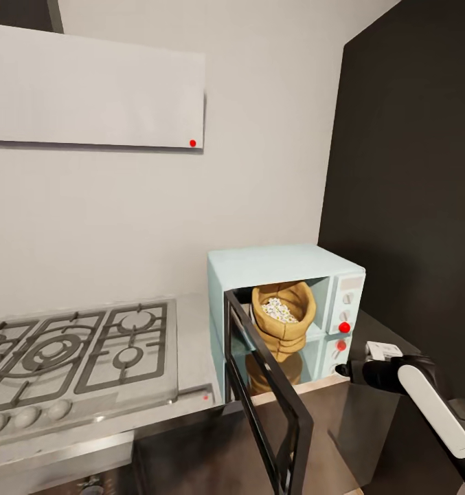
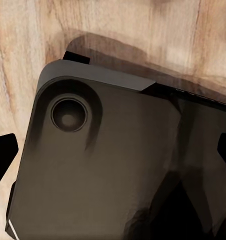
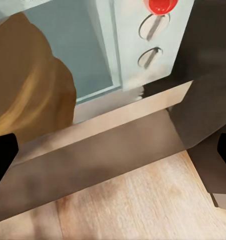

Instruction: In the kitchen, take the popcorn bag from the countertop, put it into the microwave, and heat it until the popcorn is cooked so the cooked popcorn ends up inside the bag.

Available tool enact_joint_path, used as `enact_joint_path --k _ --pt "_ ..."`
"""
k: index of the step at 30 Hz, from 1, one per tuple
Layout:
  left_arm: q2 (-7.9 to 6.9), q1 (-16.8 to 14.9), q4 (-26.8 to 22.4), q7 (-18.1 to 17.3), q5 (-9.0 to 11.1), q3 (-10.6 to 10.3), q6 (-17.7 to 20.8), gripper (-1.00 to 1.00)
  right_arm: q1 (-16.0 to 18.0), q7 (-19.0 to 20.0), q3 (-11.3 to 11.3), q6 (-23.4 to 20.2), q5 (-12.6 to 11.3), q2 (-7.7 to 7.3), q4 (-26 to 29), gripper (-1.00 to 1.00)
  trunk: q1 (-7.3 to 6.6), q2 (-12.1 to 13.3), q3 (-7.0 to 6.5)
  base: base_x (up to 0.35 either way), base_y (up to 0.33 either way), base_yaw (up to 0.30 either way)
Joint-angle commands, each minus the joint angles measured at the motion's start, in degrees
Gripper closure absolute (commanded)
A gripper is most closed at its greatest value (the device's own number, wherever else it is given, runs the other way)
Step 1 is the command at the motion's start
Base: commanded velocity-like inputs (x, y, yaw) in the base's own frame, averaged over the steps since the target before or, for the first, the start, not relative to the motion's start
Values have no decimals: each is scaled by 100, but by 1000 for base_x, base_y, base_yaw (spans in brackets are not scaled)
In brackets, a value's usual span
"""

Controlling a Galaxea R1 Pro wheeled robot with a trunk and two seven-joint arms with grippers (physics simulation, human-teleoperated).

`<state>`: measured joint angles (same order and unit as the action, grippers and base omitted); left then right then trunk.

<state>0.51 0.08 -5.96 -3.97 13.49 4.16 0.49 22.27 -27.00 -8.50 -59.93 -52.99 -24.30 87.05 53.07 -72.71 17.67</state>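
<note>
The pale blue microwave (image 1: 280, 265) stands on the glossy countertop (image 1: 191, 330) with its black-framed door (image 1: 266, 405) swung wide open toward me. Inside it the tan popcorn bag (image 1: 281, 333) sits upright, with whitish popcorn (image 1: 280, 311) showing in its mouth. My right gripper (image 1: 347, 371) hovers just in front of the microwave's lower right corner, below the red light (image 1: 344, 327). In the right wrist view it (image 3: 113, 155) is open with nothing between its fingers, facing the countertop's front edge (image 3: 102, 155). My left gripper (image 2: 113, 155) is open and points down at my own dark base (image 2: 102, 165).
A steel gas hob (image 1: 67, 357) lies left of the microwave under a flat white hood (image 1: 95, 89). A tall dark panel (image 1: 411, 172) closes the right side. The open door juts out over the counter's front edge. Wood floor (image 3: 143, 210) lies below.
</note>
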Motion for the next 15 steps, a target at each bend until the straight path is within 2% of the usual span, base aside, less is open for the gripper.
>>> enact_joint_path --k 1,8,15 --pt "1 1 -7 -25 22 41 5 -100 6 -60 -14 -7 -54 -5 5 -100 0 -4 6 0 0 0" --pt "2 1 -10 -25 20 41 4 -100 6 -75 -78 -7 19 -7 24 -100 0 -4 6 0 0 12" --pt "2 1 -11 -25 17 41 4 -100 6 -77 -81 -7 67 -8 15 -100 0 -4 6 0 0 225"
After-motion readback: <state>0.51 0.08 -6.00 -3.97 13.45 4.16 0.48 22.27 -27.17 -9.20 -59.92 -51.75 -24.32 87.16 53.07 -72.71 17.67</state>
